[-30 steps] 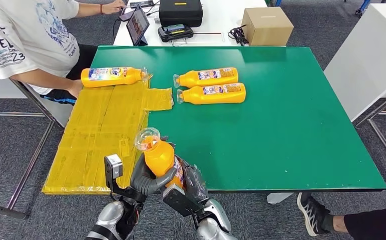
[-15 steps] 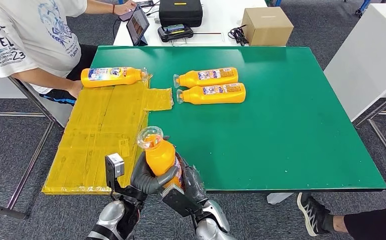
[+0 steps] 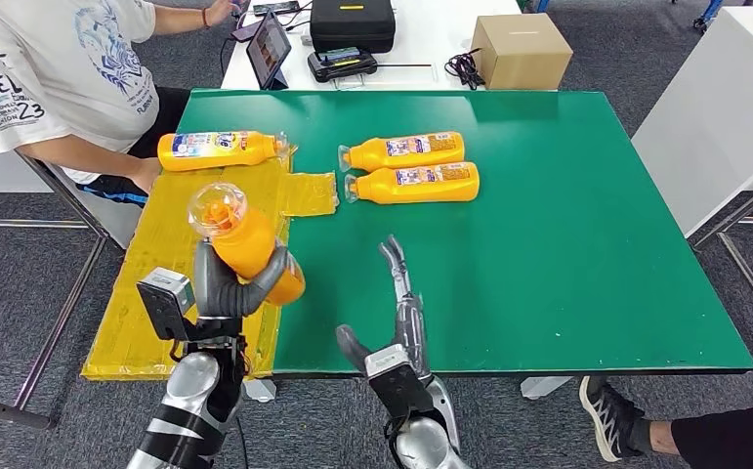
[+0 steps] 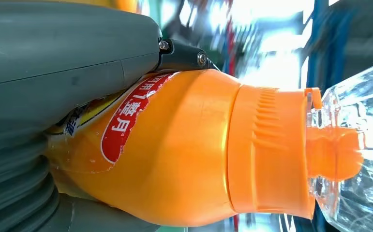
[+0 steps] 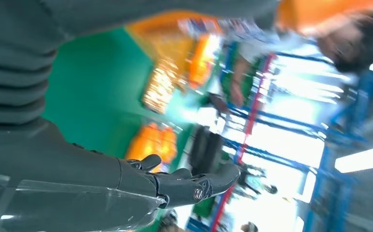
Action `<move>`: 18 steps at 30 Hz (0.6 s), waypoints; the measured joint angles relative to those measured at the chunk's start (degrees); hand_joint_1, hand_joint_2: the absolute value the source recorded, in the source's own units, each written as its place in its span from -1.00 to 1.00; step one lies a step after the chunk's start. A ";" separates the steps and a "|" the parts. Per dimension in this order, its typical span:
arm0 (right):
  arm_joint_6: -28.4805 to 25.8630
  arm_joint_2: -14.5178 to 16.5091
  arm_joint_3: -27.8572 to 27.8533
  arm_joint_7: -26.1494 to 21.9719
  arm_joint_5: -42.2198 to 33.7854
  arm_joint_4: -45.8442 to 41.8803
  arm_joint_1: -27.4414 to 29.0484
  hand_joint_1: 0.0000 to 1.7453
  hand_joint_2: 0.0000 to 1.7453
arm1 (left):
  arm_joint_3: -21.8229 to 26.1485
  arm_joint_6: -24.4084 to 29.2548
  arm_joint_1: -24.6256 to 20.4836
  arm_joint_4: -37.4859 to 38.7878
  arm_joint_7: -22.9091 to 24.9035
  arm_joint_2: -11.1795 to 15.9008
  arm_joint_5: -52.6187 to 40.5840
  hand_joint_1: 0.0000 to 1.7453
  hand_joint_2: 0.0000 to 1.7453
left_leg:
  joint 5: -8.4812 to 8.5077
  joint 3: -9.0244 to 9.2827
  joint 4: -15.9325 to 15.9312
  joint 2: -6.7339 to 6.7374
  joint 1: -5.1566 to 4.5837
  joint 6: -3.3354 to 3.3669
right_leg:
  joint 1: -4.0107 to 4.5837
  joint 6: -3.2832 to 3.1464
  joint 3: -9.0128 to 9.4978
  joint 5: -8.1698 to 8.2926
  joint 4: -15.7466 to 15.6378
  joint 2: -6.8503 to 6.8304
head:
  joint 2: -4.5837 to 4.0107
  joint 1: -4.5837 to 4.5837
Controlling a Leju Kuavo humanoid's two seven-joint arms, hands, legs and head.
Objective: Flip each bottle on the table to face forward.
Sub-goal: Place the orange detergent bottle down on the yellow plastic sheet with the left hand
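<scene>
My left hand grips an orange bottle with a clear cap, held tilted above the yellow mat; up close the same bottle shows a red label under my left hand. My right hand stands open over the green table near its front edge, fingers stretched forward and empty; my right hand looks the same in its wrist view. Two orange bottles lie side by side at the table's middle back. A third bottle lies at the mat's far end.
A person in a white shirt sits at the back left, one hand near the far bottle. Behind the green table stands a white table with a cardboard box, a black case and a tablet. A shoe shows at lower right.
My right hand has let go of the bottle and opened over the table. My left hand has carried the bottle up and to the left, over the yellow mat.
</scene>
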 joint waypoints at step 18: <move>3.70 -0.80 5.54 -1.24 -3.73 -10.53 -1.71 -1.00 1.00 | 7.60 20.30 -14.65 22.11 3.96 5.44 -52.82 1.00 1.00 | 0.05 -0.02 0.00 0.03 0.00 0.01 | 0.00 0.00 0.00 0.01 0.02 0.02 | 0.00 0.02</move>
